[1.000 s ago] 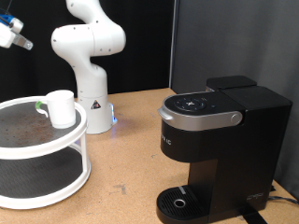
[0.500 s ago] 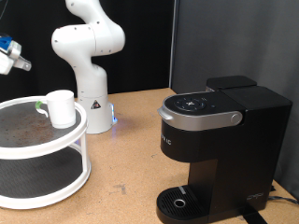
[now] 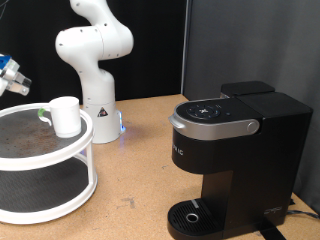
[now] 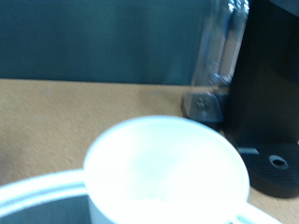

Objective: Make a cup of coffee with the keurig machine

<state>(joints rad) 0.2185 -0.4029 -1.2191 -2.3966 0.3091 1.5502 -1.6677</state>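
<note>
The cup (image 3: 64, 115), white with a pale green handle, stands upright on the top tier of a white round rack (image 3: 60, 150) at the exterior view's left. My gripper (image 3: 12, 78) shows only partly at the left edge, above and to the left of the cup, not touching it. In the wrist view the cup's open rim (image 4: 168, 173) fills the lower part; no fingers show there. The keurig machine (image 3: 235, 150), black with a grey lid handle, stands at the exterior view's right with its lid down; it also shows in the wrist view (image 4: 271, 93). Nothing stands on its drip tray (image 3: 192, 215).
The white two-tier rack takes up the left of the wooden table (image 3: 140, 170). The arm's white base (image 3: 95, 100) stands behind it with a blue light. A black backdrop (image 3: 250, 40) closes off the back.
My gripper has moved down along the left edge, from the top corner to just above the level of the cup. Cup and machine have not moved.
</note>
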